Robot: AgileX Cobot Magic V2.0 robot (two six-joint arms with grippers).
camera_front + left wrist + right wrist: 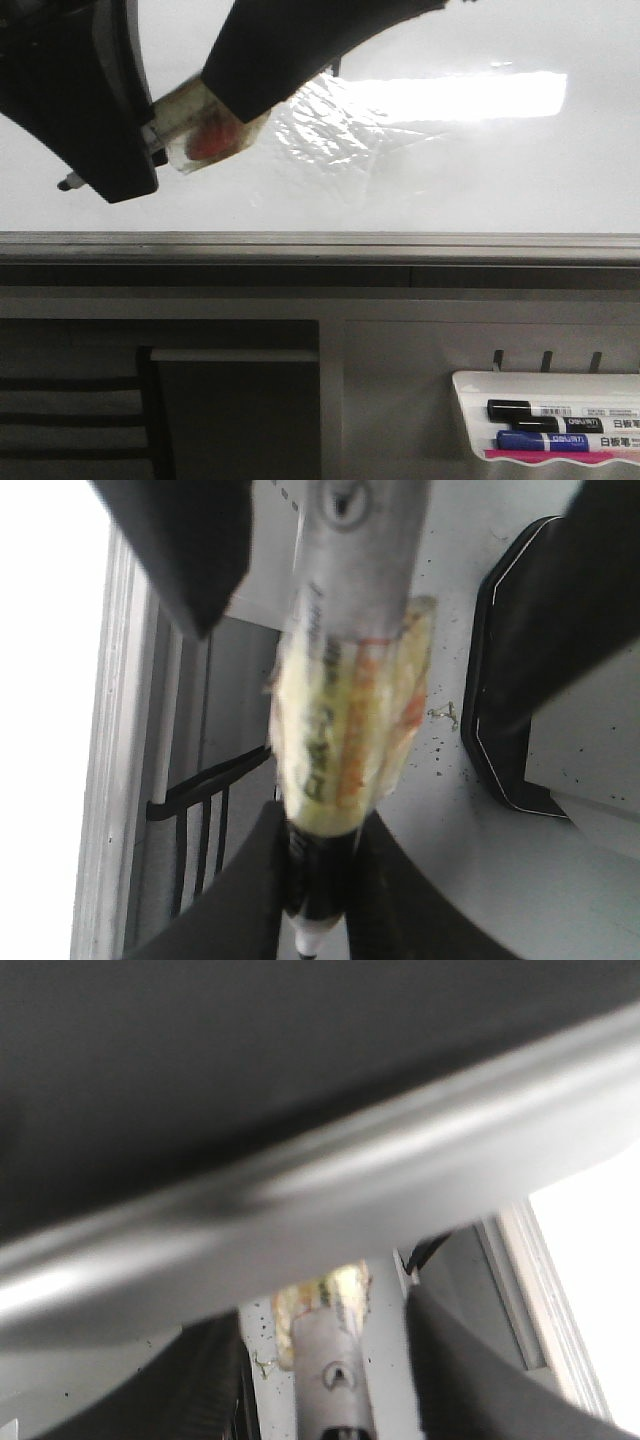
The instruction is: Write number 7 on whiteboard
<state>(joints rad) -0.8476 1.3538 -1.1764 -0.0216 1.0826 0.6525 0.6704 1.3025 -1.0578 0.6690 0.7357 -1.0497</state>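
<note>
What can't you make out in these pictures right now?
- Front view: any writing on the whiteboard; glare and the arms cover parts of it.
- Front view: whether the marker tip touches the board; too small and blurred.
- Right wrist view: whether the right gripper fingers clamp the marker; blurred, and a dark bulk blocks most of the view.
- Front view: the right ends of the tray and its markers; cut off by the right edge.
</note>
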